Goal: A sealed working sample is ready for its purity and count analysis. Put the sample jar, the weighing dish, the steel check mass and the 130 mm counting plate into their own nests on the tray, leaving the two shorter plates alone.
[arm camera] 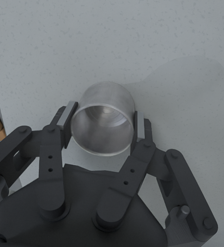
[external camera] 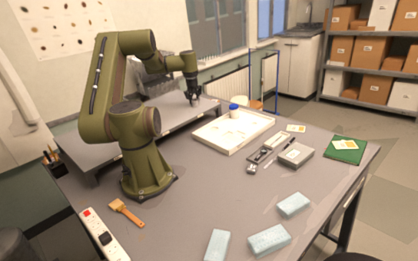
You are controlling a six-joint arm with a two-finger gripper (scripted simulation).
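My gripper (arm camera: 102,124) (external camera: 194,100) is down on the raised grey platform behind the tray, closed around the weighing dish, a hollow, open-topped metal cup standing upright on the platform. The white tray (external camera: 233,129) lies on the table to the right, with empty nests in it. The sample jar (external camera: 234,111), white with a blue lid, stands at the tray's far corner. Three pale blue-white plates (external camera: 292,204) (external camera: 269,240) (external camera: 217,245) lie near the table's front edge.
The platform's right edge (external camera: 211,105) is close to my gripper. A grey box (external camera: 296,155), small tools (external camera: 261,154) and a green book (external camera: 345,149) lie right of the tray. A brush (external camera: 126,212) and a power strip (external camera: 103,238) lie by the arm's base.
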